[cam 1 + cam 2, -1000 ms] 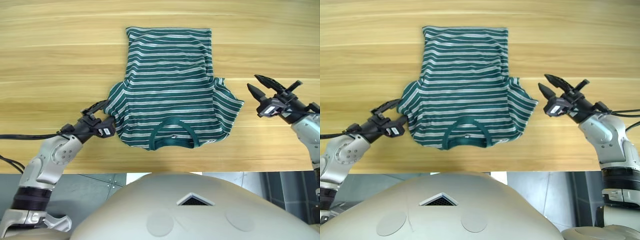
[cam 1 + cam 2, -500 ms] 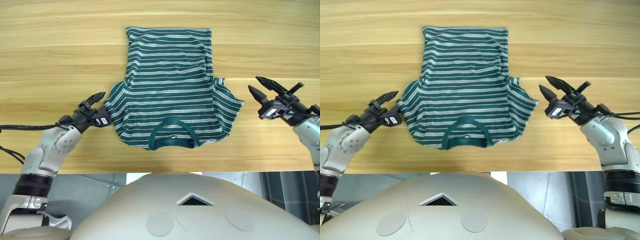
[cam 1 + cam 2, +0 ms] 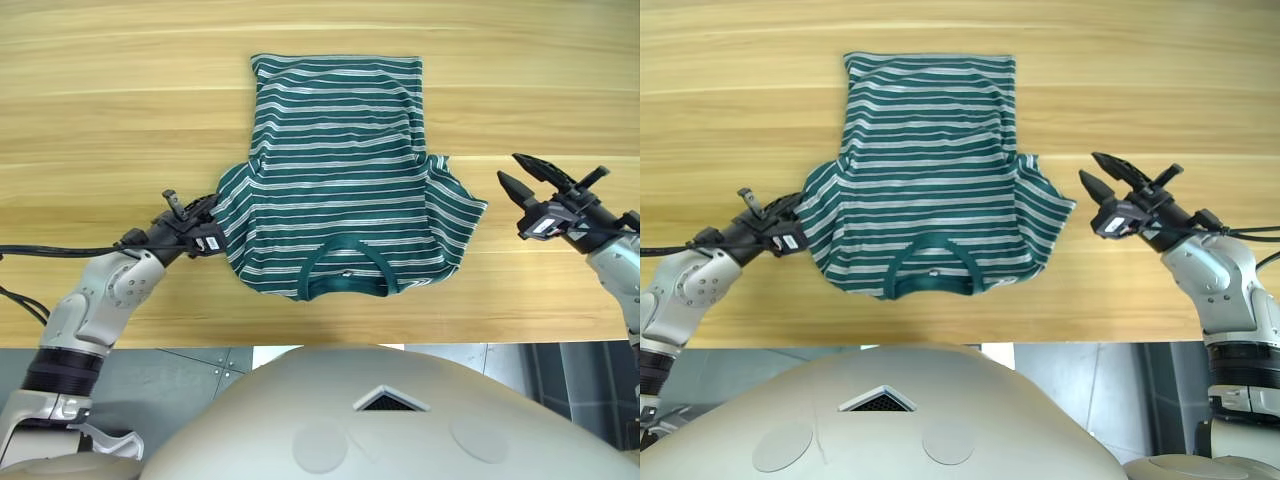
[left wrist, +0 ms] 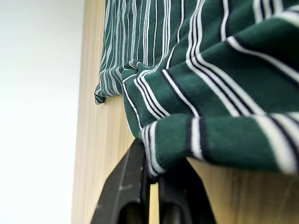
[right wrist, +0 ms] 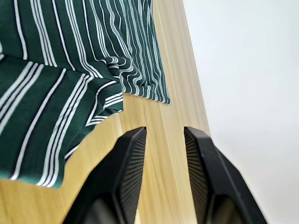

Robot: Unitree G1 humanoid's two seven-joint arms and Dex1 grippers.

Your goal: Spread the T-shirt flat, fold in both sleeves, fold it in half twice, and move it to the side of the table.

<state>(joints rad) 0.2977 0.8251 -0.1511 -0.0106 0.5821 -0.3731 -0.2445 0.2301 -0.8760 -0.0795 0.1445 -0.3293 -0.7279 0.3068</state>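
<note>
Left tool (image 3: 210,218) has moved back in, now pinching the striped T-shirt (image 3: 340,150) by its 9 o'clock sleeve (image 3: 228,195); right tool (image 3: 508,168) spread at 3 o'clock, apart. T-shirt mid-surface (image 3: 110,90).

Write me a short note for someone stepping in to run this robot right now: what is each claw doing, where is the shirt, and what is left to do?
Left gripper: shut on the hem of the left sleeve of the T-shirt.
Right gripper: open, beside the right sleeve, not touching it.
T-shirt: in the middle of the table, collar toward the robot, body spread roughly flat, both sleeves sticking out.
Done: the spreading, more or less.
Left: fold in both sleeves, fold in half twice, move it to the side of the table.
</note>
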